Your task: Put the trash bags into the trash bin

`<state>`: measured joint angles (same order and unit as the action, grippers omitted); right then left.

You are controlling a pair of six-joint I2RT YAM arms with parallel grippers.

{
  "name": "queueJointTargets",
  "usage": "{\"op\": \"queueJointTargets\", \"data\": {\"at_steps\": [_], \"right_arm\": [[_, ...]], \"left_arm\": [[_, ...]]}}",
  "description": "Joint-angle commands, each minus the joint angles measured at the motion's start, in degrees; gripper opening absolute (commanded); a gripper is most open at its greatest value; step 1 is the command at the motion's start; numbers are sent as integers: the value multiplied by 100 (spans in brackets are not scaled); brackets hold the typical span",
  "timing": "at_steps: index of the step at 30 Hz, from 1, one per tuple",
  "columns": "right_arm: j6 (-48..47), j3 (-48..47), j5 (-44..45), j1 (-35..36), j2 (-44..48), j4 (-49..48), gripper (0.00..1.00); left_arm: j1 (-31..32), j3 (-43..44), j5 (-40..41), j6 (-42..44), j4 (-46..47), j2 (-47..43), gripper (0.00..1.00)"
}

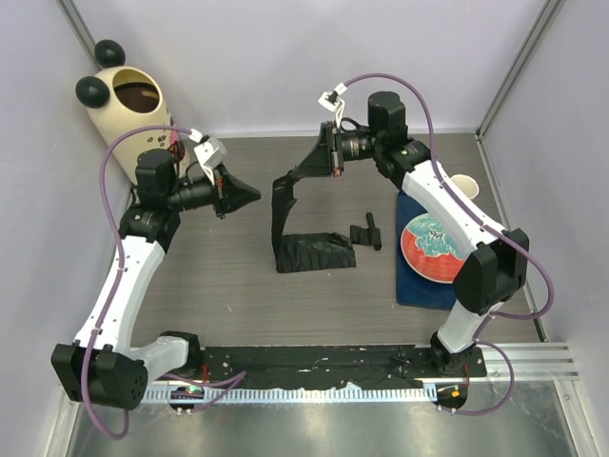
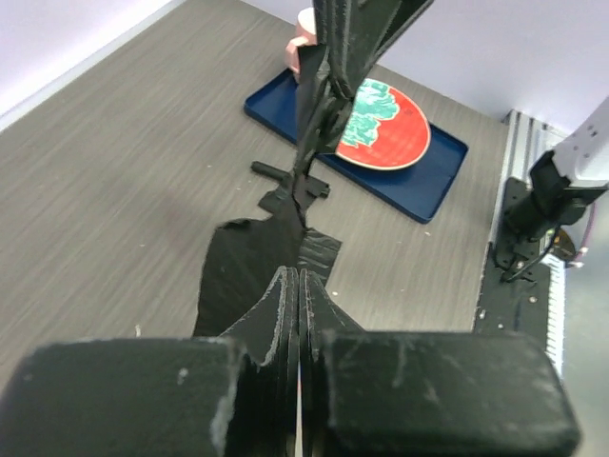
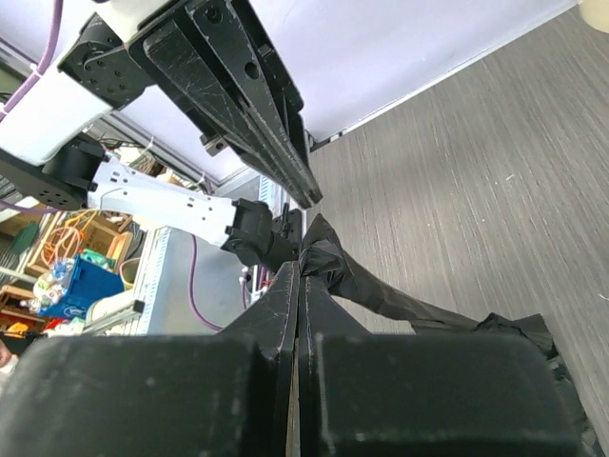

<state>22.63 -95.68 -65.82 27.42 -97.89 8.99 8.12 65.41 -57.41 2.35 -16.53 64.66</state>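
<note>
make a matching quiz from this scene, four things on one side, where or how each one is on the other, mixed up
Things
1. trash bag
2. trash bin
3. red plate
4. left gripper

Places or states
A. on the blue tray
B. shut, holding nothing
C. hanging from the shut right gripper, lower end heaped on the table
D. in the far left corner

Pairs: 1-C, 2-D, 3-A, 4-B
</note>
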Motion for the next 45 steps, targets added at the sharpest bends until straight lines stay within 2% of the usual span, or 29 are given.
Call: {"op": "queueJointTargets", "data": {"at_steps": [1,3,4,5,6,9,14,17,24,26,27,28,30,31,32,35,39,43,45], "right_arm": [[-101,-109,-115,0,235,-30,1],[-119,-118,-80,0,252,-3,1],[-162,-118,-71,9,261,41,1],[-189,-118,-54,18,261,58,1],[-215,-118,-62,53,261,93,1],[-286,-109,-62,167,279,146,1],[-338,-100,-62,264,305,182,1],[-347,-100,-54,325,323,191,1],[-338,-126,-80,343,314,199,1],[-330,-126,-97,360,305,199,1],[-330,-126,-115,361,305,191,1],[-330,-126,-141,369,288,190,1],[-304,-126,-142,369,288,190,7],[-295,-118,-159,361,288,199,21],[-286,-109,-176,352,288,191,30],[-303,-48,-177,194,366,199,47],[-444,14,-203,-17,481,190,49],[-602,41,-150,-9,569,-20,51],[-497,75,-124,9,621,-318,51]], "left_arm": [[-21,-125,-499,-955,968,-147,0],[49,-64,-386,-904,1047,-191,1],[119,-20,-220,-746,977,-208,10],[207,68,86,-458,794,-226,29],[451,278,281,85,418,-217,33],[909,718,817,808,-181,-77,41],[1236,877,1214,1223,-253,90,43],[1358,921,1250,1435,-359,152,38],[1447,974,1355,1901,-764,249,40],[1456,965,1364,1909,-755,257,33],[1456,974,1346,1901,-746,275,26],[1447,991,1337,1901,-763,275,14],[1447,965,1329,1752,-685,249,6],[1429,922,1311,1717,-658,222,2],[1394,886,1172,1647,-571,196,0],[1001,614,348,901,-37,73,0],[621,219,-470,-467,922,-42,0],[594,-106,-763,-1602,2282,-42,0],[603,-160,-816,-1781,2461,-42,0]]}}
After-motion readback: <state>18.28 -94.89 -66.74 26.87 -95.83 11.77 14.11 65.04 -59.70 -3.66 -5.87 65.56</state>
